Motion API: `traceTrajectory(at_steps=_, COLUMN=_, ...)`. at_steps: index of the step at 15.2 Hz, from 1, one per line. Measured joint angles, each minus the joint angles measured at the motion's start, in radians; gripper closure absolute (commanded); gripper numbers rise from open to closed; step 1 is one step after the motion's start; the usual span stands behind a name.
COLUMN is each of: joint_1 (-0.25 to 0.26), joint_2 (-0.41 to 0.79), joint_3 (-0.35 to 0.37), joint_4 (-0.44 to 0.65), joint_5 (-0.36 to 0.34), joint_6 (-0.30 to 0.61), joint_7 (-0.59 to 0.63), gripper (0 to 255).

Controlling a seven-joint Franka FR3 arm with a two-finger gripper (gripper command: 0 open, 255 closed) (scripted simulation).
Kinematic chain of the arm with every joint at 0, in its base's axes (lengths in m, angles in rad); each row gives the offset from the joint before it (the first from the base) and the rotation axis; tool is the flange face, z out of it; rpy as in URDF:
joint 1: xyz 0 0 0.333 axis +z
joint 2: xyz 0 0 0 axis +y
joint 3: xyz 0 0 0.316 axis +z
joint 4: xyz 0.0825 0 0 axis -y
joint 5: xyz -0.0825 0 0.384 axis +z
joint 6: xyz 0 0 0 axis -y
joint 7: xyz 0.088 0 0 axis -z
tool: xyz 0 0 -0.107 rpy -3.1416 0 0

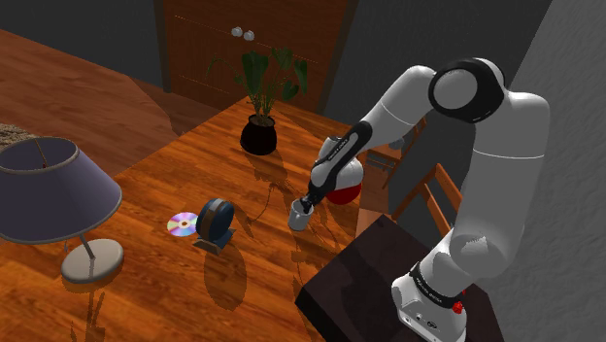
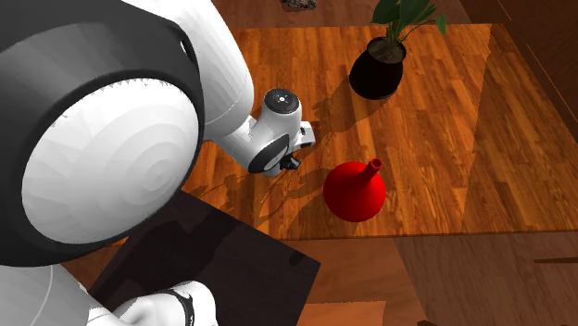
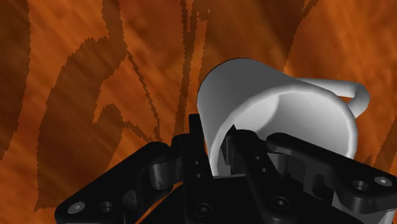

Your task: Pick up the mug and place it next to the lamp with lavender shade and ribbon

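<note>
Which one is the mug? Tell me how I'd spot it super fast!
Look at the big wooden table, then follow the robot's white arm down to its black gripper. Clasped by the rim there is the mug, small with a curved handle. It is plain white, while the round vase beside it is bright red and the plant pot farther along is black.

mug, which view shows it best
Wrist view: the mug is close up, rim and handle plain, gripper clasping its wall. Shoulder view shows it small; the second exterior view's arm hides it.
</note>
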Motion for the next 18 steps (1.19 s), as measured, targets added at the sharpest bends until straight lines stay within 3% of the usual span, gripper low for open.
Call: traceTrajectory(at_steps=18, joint_1=0.038, joint_2=-0.270, joint_3=-0.050, joint_4=-0.048, joint_5=-0.065, joint_6=-0.221, joint_7=0.066, gripper=255)
